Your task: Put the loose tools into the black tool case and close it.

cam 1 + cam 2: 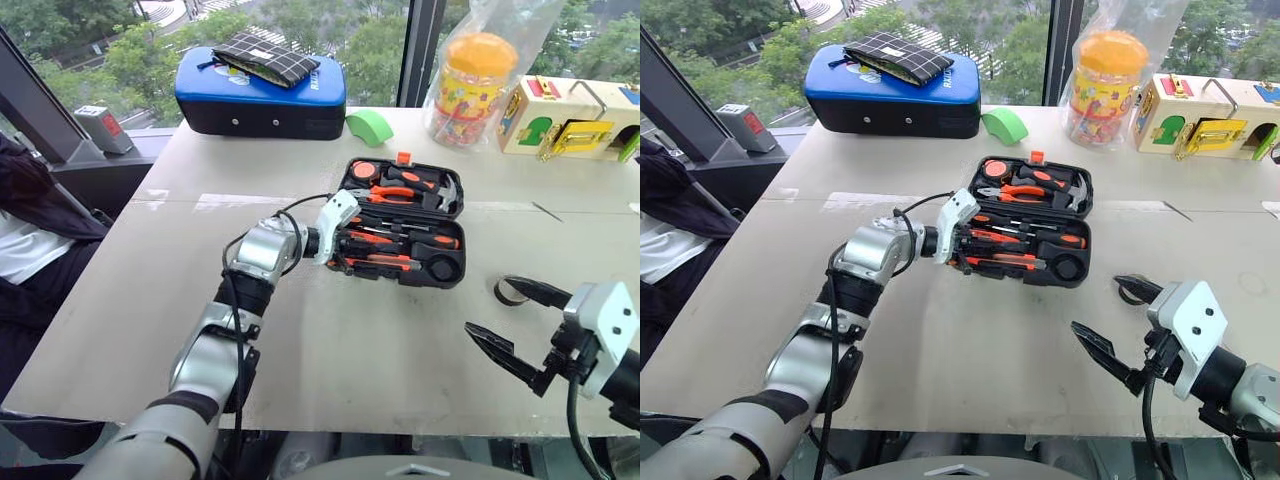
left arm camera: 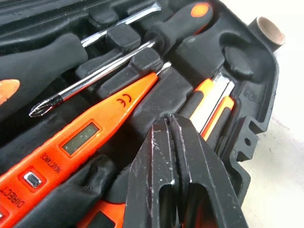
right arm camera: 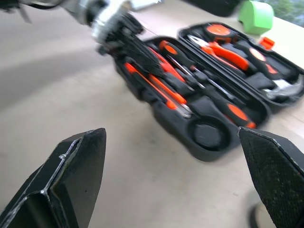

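The black tool case [image 1: 345, 178] lies open in the middle of the table. Its near half holds two orange-and-black screwdrivers [image 2: 95, 80], the slim orange tester [image 2: 95, 130] and the orange utility knife [image 2: 211, 107]. The round recess [image 1: 445, 268] at its right end is empty. My left gripper [image 2: 172, 122] is shut with nothing between its fingers, tips down over the case's left end beside the knife. The dark tape roll [image 1: 499, 295] lies on the table right of the case. My right gripper [image 1: 488, 305] stands wide open just above the table, the roll at its far finger.
The lid half holds pliers [image 1: 395, 193] and a hammer [image 1: 445, 190]. At the back stand a blue-and-black case [image 1: 260, 100], a green object [image 1: 370, 126], a bagged jar [image 1: 470, 80] and a wooden toy box [image 1: 570, 122]. A person [image 1: 20, 240] sits at the left.
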Robot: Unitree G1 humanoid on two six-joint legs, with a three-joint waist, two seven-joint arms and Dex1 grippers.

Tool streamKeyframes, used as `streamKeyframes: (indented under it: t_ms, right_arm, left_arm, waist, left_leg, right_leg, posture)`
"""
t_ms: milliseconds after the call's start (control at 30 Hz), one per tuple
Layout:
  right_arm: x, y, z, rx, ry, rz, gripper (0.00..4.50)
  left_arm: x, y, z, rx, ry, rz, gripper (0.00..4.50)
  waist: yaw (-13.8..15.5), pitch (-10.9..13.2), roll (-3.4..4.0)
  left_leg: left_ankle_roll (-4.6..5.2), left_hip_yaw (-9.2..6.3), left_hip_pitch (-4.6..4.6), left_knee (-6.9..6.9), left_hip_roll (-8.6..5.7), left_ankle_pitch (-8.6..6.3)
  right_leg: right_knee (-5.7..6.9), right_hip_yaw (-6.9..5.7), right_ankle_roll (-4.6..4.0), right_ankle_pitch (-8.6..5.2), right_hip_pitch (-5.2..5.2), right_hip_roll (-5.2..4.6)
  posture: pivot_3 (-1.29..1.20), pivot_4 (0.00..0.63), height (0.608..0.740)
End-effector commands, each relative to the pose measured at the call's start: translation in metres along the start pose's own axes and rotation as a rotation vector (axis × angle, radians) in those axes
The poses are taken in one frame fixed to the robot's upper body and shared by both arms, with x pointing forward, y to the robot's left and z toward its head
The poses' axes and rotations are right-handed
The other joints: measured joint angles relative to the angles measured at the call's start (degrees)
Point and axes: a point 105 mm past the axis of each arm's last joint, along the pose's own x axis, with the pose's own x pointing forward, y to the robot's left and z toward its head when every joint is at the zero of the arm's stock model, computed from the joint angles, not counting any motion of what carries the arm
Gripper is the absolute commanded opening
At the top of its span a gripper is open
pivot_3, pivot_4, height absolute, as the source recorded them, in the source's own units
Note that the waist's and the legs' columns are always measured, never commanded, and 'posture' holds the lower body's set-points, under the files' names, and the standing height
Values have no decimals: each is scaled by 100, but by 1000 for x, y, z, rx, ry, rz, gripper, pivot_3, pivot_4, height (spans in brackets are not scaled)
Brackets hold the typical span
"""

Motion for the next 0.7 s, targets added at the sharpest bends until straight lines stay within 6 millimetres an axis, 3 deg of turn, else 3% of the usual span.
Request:
streamKeyframes:
  t_ms: [33,100,200,267,400,567,667,700]
  right_arm:
    - [2,-24,-15,-11,94,-126,4500]
    - [5,-38,-26,5,179,-187,4500]
    - [13,-51,-45,26,337,-183,4500]
    - [22,-57,-51,105,366,-153,3945]
    - [37,-66,-50,127,409,-138,2335]
    - [43,-73,-57,194,511,-126,2335]
    - [45,-76,-65,203,574,-118,1481]
    - [46,-76,-66,204,584,-112,980]
  left_arm:
    - [-17,-38,46,231,-183,-120,53]
    - [-31,-58,44,318,-175,-215,53]
    - [-45,-80,43,363,-166,-296,794]
    - [-49,-91,40,416,-153,-319,1742]
    - [-57,-107,35,415,-131,-358,3389]
    - [-61,-115,33,428,-133,-328,3389]
    - [-63,-117,31,428,-138,-306,3476]
    - [-64,-117,30,428,-136,-300,3476]
  waist:
    - [6,6,-12]
    - [12,4,-9]
    - [-20,-3,8]
    - [-8,-2,7]
    - [9,9,19]
    - [12,10,20]
    - [2,10,20]
    - [-4,10,21]
  left_leg:
    - [-1,0,-19,0,0,1]
    - [-29,-1,-55,2,1,17]
    - [-41,6,-74,-2,1,24]
    - [-40,7,-74,-8,1,24]
    - [-12,3,-77,-6,-3,8]
    - [-10,-3,-80,-6,-4,7]
    - [-10,-2,-81,-6,-4,7]
    - [-10,-2,-80,-6,-4,7]
  right_leg:
    - [-1,-1,0,0,-19,-4]
    - [-1,2,-3,2,-52,-17]
    - [-2,8,-4,2,-78,-21]
    - [-6,6,-5,2,-76,-17]
    - [-7,-1,-5,2,-72,-9]
    - [-11,-9,-4,2,-72,-7]
    - [-14,-9,-4,2,-73,-6]
    - [-13,-9,-4,2,-73,-7]
  posture:
    - [0,150,740]
    - [0,150,740]
    - [0,150,740]
    - [0,150,740]
    - [0,150,740]
    - [0,150,740]
    - [0,150,740]
    - [0,150,740]
